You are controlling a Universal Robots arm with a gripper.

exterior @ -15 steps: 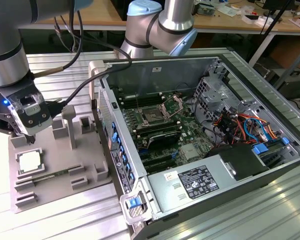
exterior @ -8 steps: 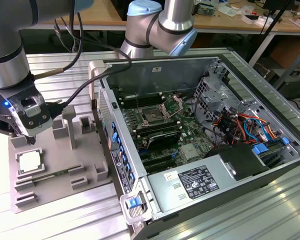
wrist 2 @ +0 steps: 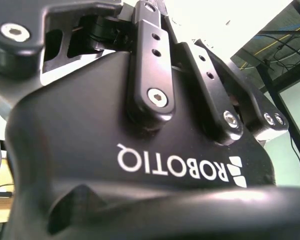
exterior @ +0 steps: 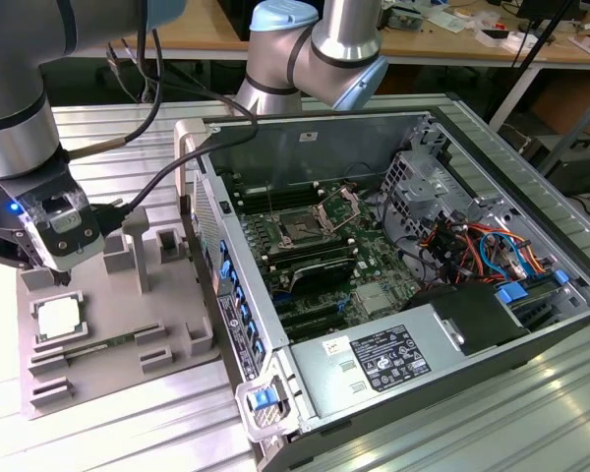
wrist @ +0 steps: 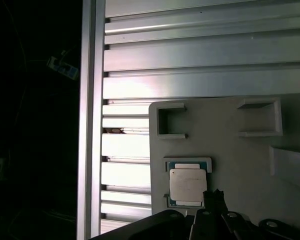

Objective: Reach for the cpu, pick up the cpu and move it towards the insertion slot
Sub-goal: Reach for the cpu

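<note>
Nearest the lens in the first wrist view, the gripper hung just above the cpu. Its tips appeared pressed together with nothing between them, over one edge of the chip and, as far as could be judged, not touching it. The cpu lay flat, silvery lid up, seated in a bracketed recess of the grey tray. In the exterior view the tray stood at the exterior view's left, just beside the open computer case. The insertion slot sat well apart from the cpu, inside the case on the green board. Probable faults: tips this close together would meet the lid instead of straddling it, and could scratch it or tip the chip in its recess. An off-centre grasp could lift it tilted, and the case wall between tray and slot could foul a low carry. Count: one gripper, one cpu, one tray, one insertion slot, one case, and two further bracketed recesses in the first wrist view.
</note>
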